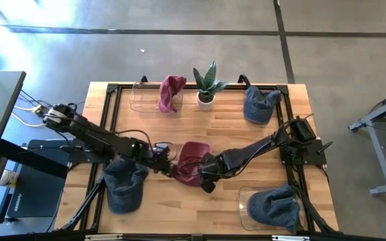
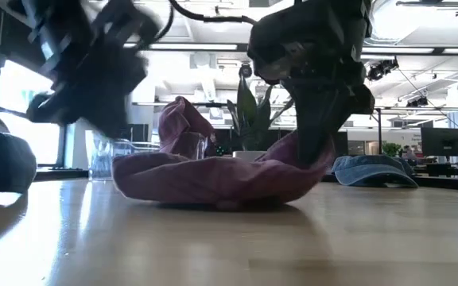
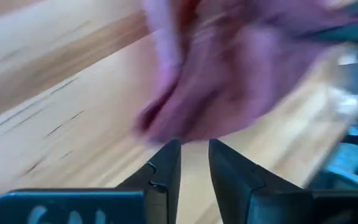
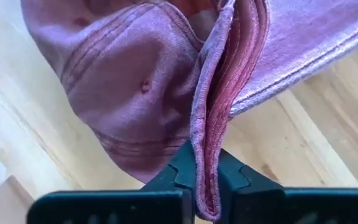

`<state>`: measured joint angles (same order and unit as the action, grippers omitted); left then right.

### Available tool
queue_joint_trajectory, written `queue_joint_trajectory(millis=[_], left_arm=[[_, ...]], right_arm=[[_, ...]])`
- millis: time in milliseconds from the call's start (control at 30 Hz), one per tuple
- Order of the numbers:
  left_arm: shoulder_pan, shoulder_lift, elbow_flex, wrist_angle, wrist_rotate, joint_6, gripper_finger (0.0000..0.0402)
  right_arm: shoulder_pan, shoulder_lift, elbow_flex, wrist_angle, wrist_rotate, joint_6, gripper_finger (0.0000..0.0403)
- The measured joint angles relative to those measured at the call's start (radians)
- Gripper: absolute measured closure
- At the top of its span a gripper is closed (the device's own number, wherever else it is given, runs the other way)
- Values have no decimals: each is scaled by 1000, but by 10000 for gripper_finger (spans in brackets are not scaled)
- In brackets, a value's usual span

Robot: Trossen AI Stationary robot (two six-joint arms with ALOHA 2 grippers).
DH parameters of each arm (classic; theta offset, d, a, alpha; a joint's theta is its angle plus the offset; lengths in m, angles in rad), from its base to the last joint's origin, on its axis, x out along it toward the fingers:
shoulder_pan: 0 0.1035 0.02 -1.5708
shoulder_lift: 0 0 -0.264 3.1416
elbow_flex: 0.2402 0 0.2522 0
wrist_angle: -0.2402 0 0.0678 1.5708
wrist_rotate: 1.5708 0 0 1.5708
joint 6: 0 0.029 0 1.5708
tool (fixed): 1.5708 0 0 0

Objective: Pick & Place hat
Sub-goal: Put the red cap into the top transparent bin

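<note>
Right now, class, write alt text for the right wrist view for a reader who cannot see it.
The right gripper has its jaws shut on a folded edge of the maroon hat, pinching the stitched fabric between them. The hat lies crumpled on the light wooden table.

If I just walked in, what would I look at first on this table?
Probably the maroon hat in the middle of the table near the front, with the right gripper pinching a fold of its edge. The left gripper sits just beside it, fingers slightly apart and holding nothing. A small potted plant stands at the back edge.
</note>
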<state>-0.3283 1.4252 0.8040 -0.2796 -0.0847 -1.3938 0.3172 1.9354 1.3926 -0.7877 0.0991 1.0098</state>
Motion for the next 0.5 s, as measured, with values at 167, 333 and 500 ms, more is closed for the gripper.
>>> queue_joint_trajectory(millis=[167,333,500], left_arm=[[3,7,58,111,38,155,346],[28,107,57,294,2,217,380],[49,238,54,331,-8,209,398]], right_arm=[[-8,0,0,15,9,4,381],[-16,-2,0,13,16,0,396],[-16,-52,-2,-1,42,3,383]])
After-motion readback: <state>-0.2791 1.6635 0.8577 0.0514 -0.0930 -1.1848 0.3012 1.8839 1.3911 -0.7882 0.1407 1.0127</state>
